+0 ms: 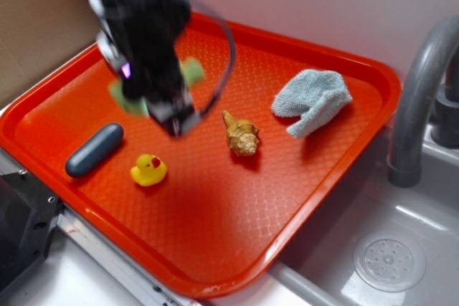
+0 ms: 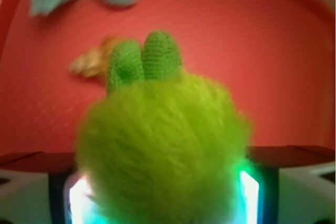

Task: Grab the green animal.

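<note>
i'm looking down at an orange tray (image 1: 215, 249) sitting beside a grey sink with a faucet (image 1: 419, 98) at three o'clock. on the tray, a blue-grey capsule (image 1: 94, 150) is lying at nine o'clock, a yellow rubber duck (image 1: 148, 170) at seven o'clock, a tan seashell (image 1: 240, 135) near the middle and a pale blue cloth (image 1: 313, 99) at two o'clock. the gripper (image 1: 176, 116) is blurring in the exterior view, toward eleven o'clock, with the green animal (image 2: 163, 150) peeking out on both sides of it. in the wrist view the plush is filling the space between the jaws, so i'm judging them clamped on its fuzzy back, though i'm not seeing whether it is off the tray. i'm worrying that the fur is compressing and the hold is only catching fluff, so the toy could be slipping free. i'm also watching the shell just beside the arm, which a sideways swing could knock.
</note>
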Tool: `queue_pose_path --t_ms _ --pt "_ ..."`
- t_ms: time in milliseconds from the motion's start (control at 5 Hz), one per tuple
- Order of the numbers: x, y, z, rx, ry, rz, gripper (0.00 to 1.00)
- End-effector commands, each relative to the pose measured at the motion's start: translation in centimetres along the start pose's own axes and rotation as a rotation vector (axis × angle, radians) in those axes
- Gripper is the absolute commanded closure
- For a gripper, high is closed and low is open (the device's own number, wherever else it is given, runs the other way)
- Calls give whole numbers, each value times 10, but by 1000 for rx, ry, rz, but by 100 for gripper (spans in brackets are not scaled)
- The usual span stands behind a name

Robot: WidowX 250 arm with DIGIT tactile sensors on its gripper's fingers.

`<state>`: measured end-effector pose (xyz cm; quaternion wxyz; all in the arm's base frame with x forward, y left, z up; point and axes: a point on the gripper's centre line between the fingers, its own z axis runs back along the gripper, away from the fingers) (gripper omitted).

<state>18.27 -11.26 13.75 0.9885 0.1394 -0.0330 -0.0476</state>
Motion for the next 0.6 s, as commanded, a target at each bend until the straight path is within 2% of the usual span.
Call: queue_pose_path --t_ms 0,200,400 --pt "1 66 72 -21 -84 354 100" --pt "0 88 76 -80 -116 425 100" --pt "-2 98 71 -156 -118 483 100"
